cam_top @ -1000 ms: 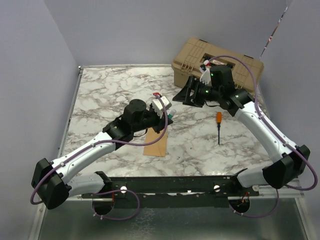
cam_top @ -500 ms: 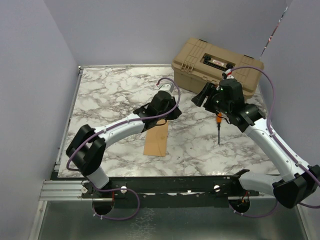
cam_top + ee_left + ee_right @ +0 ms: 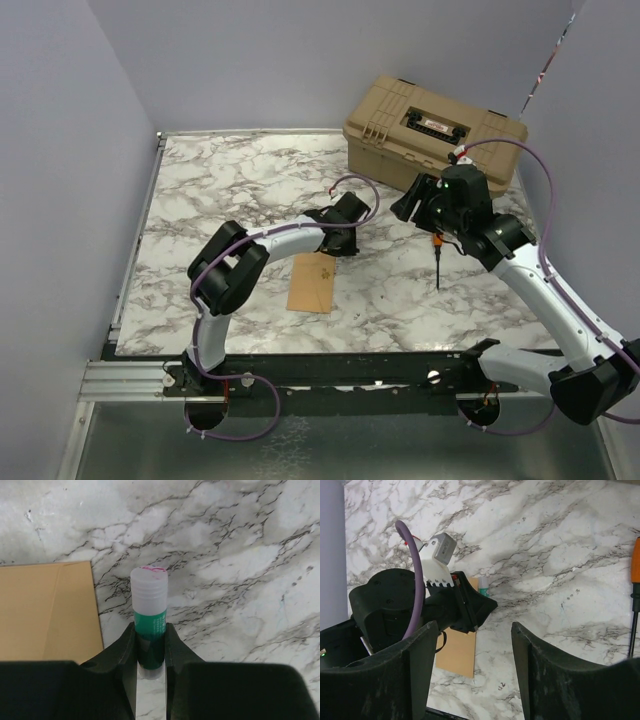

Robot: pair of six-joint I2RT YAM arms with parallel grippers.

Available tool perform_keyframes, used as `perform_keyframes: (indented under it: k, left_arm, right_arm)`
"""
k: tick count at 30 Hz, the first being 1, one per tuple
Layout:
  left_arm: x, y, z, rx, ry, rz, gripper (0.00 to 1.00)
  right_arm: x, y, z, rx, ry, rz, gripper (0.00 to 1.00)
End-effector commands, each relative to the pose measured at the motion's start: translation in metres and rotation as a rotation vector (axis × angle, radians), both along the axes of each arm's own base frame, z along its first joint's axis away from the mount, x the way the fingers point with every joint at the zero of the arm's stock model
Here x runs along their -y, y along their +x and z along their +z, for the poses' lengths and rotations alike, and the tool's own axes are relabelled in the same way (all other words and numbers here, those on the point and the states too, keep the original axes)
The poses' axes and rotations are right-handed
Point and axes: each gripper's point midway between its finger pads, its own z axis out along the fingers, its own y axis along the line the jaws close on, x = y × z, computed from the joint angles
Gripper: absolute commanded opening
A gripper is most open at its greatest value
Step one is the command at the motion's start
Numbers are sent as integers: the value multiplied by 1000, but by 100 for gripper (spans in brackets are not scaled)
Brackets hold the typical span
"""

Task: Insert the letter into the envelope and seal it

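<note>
The envelope [image 3: 313, 283] lies flat on the marble table [image 3: 220, 190], near the middle of its near edge. Both wrist views show the left gripper [image 3: 150, 635] clamped on a green, white-capped glue stick [image 3: 149, 612] just beside the envelope's corner; from above, the arm hides this. The right gripper [image 3: 474, 626] hovers with its jaws wide apart and nothing between them. An orange-handled screwdriver [image 3: 437, 250] lies near it, and a tan toolbox [image 3: 435, 125] sits at the far right corner.
</note>
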Motion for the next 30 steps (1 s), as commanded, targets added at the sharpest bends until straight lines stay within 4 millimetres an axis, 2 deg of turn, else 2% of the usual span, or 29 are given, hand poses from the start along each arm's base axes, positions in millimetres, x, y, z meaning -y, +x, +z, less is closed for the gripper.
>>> perform_keyframes:
  k: [1,8,11,14,17,19,22,26,28,29,30]
  left_arm:
    - [-8,-14,-7,-26,68,-26,23]
    - [-12,-16,-10,-33,93,-27,43]
    - [-14,-12,-3,-13,97,-24,48]
    - [-8,-7,15,25,74,-39,53]
    - [1,2,44,93,45,-99,64]
    - [-1,6,67,148,38,-102,71]
    - [-15,14,105,252,43,-65,79]
    - [-53,20,164,428,87,23,87]
    - [-79,19,199,526,110,78,92]
    - [-94,17,218,576,123,115,98]
    - [-109,15,235,623,135,153,99]
  right_arm:
    - [7,-10,1,-2,-33,20,63]
    - [8,-18,-9,-44,-47,30,64]
    - [8,-18,-11,-51,-50,36,65]
    - [7,-19,-7,-45,-54,46,70]
    - [9,-17,4,-4,-54,47,76]
    - [12,-15,11,16,-69,40,78]
    - [21,-8,21,31,-118,3,81]
    - [29,3,37,70,-166,-38,89]
    - [36,7,55,120,-189,-55,92]
    - [40,8,67,151,-198,-75,96]
    - [43,9,80,183,-209,-79,99]
